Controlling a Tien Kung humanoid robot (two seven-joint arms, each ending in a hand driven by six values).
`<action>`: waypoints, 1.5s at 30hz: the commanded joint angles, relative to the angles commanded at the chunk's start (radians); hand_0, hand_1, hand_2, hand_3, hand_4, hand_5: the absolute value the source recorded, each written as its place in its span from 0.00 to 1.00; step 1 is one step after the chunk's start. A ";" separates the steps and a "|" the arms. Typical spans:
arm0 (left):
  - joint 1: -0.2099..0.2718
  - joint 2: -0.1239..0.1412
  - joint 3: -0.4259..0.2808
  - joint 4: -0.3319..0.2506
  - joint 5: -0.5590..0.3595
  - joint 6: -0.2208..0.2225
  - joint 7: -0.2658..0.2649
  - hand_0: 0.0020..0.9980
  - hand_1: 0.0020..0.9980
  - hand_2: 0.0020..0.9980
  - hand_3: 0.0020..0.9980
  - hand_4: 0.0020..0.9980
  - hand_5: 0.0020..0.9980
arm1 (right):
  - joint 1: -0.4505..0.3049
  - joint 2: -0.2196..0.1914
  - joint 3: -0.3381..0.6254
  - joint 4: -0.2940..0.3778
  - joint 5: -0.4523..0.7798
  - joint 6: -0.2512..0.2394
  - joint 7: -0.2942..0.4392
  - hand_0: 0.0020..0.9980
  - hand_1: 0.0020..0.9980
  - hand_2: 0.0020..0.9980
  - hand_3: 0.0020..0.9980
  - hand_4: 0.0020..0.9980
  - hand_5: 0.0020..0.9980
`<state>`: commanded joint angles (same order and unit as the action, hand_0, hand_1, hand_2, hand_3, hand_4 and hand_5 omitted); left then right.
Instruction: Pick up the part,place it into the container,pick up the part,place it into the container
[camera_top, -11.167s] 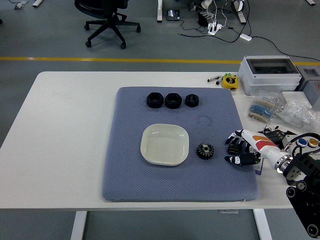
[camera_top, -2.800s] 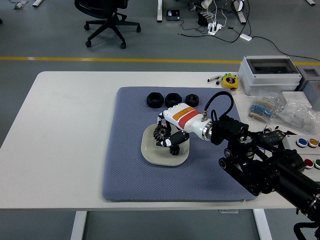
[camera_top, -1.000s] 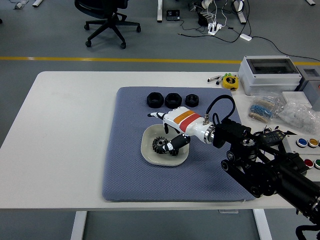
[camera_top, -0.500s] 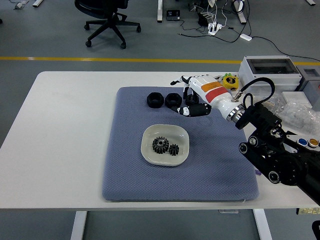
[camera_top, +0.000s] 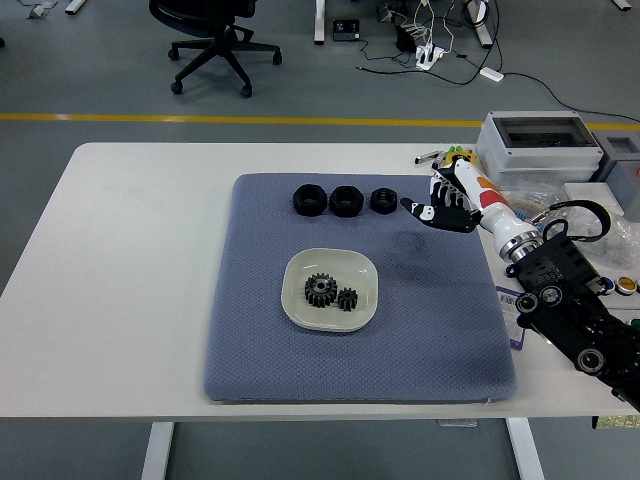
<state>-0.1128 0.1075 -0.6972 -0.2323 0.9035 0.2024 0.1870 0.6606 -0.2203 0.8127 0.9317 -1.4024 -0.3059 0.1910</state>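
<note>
Two black gears (camera_top: 331, 292) lie in the pale square dish (camera_top: 300, 310) at the middle of the blue-grey mat (camera_top: 260, 350). Three black nut-like parts (camera_top: 345, 200) stand in a row at the mat's far edge. My right hand (camera_top: 440, 208) hovers over the mat's far right edge, to the right of the row, fingers curled and empty. The left arm is out of view.
A grey electrical box (camera_top: 537, 147), a yellow tape measure (camera_top: 458, 157), bags of small parts (camera_top: 590, 225) and a button box (camera_top: 622, 285) crowd the table's right side. An office chair (camera_top: 215, 40) stands on the floor beyond.
My right hand set the gear down in the dish beside a smaller gear, let go, then drew back up and to the right, past the row of nuts.
</note>
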 joint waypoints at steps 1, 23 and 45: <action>0.000 -0.001 0.001 0.000 -0.002 0.000 0.000 0.67 0.68 0.69 0.57 0.64 0.60 | -0.015 -0.012 0.008 0.015 0.016 0.001 0.003 0.00 0.00 0.11 0.16 0.84 0.33; 0.003 -0.004 -0.004 0.002 0.016 -0.004 0.000 0.67 0.68 0.69 0.57 0.64 0.61 | -0.311 -0.036 0.190 0.264 0.384 0.080 0.007 0.00 0.00 0.07 0.14 0.80 0.40; -0.011 -0.003 0.008 0.003 0.002 -0.008 -0.009 0.67 0.68 0.69 0.57 0.64 0.61 | -0.456 0.009 0.377 0.349 0.438 0.137 -0.068 0.00 0.01 0.10 0.17 0.81 0.42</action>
<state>-0.1242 0.1046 -0.6892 -0.2290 0.9057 0.1947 0.1775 0.2049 -0.2111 1.1894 1.2809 -0.9640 -0.1687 0.1228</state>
